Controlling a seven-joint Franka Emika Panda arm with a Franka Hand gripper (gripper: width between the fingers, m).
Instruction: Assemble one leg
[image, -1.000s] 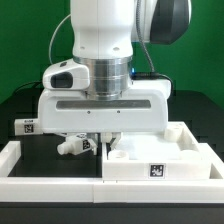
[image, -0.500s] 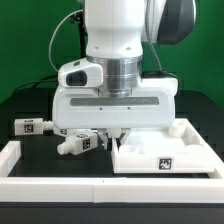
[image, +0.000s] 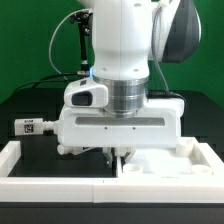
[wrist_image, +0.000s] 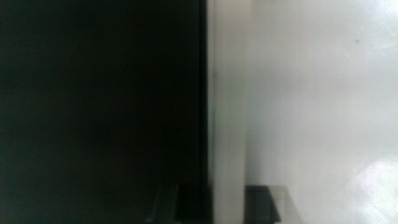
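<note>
One leg (image: 28, 126), a small white block with a black-and-white tag, lies on the black table at the exterior view's left. Another look-alike leg (image: 66, 148) peeks out under the hand's left corner. My gripper (image: 115, 157) is down at the left edge of the large flat white slab (image: 165, 165). In the wrist view the gripper (wrist_image: 228, 200) has one dark finger (wrist_image: 267, 202) on each side of the slab's edge wall (wrist_image: 228, 100), closed against it. It holds no leg. The hand hides the slab's far-left corner.
A raised white border (image: 50, 186) runs along the front and the exterior view's left of the black table (image: 40, 150). Black cables (image: 70, 50) hang behind the arm.
The arm has moved toward the exterior view's right and closer to the camera. The slab has shifted right with it, and its tag is now hidden.
</note>
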